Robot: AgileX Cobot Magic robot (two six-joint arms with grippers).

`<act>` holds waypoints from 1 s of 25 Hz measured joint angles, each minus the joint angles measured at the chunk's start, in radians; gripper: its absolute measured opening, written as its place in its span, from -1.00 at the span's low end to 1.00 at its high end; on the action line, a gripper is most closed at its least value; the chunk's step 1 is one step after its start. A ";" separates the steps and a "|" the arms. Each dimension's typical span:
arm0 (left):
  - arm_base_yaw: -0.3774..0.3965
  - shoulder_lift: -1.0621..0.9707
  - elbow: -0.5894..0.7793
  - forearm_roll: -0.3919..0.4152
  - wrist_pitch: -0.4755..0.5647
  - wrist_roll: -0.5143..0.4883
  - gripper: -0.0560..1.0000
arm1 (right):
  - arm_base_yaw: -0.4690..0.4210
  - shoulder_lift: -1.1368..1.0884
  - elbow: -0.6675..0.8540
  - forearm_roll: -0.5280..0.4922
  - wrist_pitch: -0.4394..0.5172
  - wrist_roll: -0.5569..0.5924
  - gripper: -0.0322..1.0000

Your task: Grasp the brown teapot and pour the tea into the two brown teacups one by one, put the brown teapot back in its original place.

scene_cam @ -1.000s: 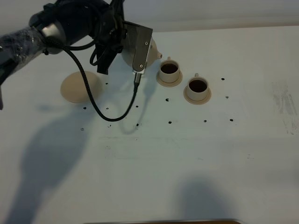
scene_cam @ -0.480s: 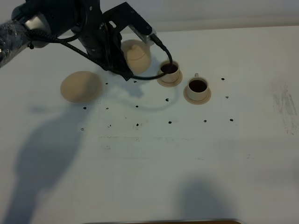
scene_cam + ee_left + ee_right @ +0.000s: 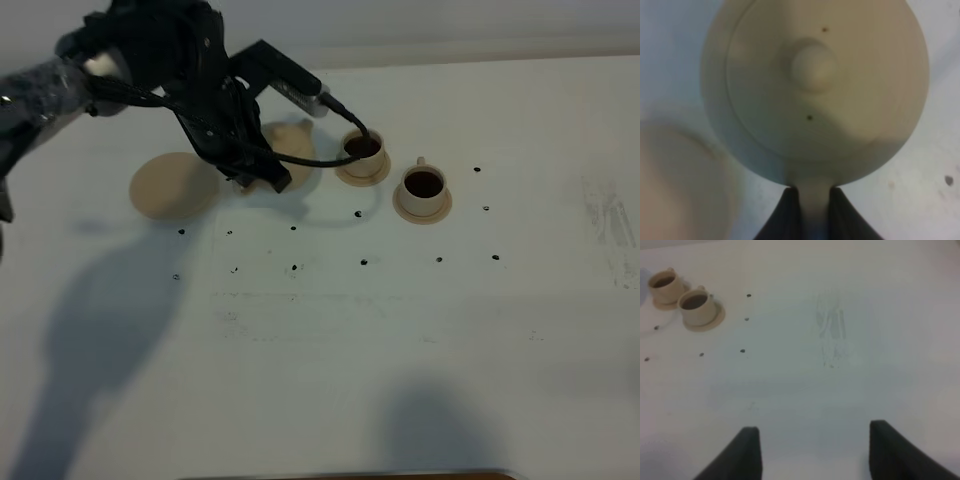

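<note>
Nearest to us the counter is bare except for small dark spots. Our right gripper hangs over this free part with its fingers spread wide and nothing between them.

Farther away, the two brown teacups stand on their small saucers, side by side, and both show dark tea inside. So we judge that the pouring is done and the step in hand is to return the pot.

Our left gripper holds the brown teapot: the fingers pinch its loop handle from both sides, as the left wrist view shows. In the high view the pot is upright, between the nearer cup and the large flat saucer, just beside the saucer but not yet over it. We cannot tell if the pot touches the counter.

To do this step well, we should carry the pot sideways toward the saucer, away from the cups, keep it level, bring its base over the middle of the saucer, and only then lower it and loosen the fingers.
</note>
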 joint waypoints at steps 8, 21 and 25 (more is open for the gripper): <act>0.000 0.061 0.000 -0.017 -0.045 0.000 -0.74 | 0.000 0.000 0.000 0.000 0.000 0.000 0.01; 0.054 -0.075 0.000 0.014 0.016 -0.041 -0.74 | 0.000 0.000 0.000 0.000 0.000 0.000 0.01; 0.102 -0.111 0.033 0.035 0.048 -0.061 -0.74 | 0.000 0.000 0.000 0.001 0.000 0.000 0.01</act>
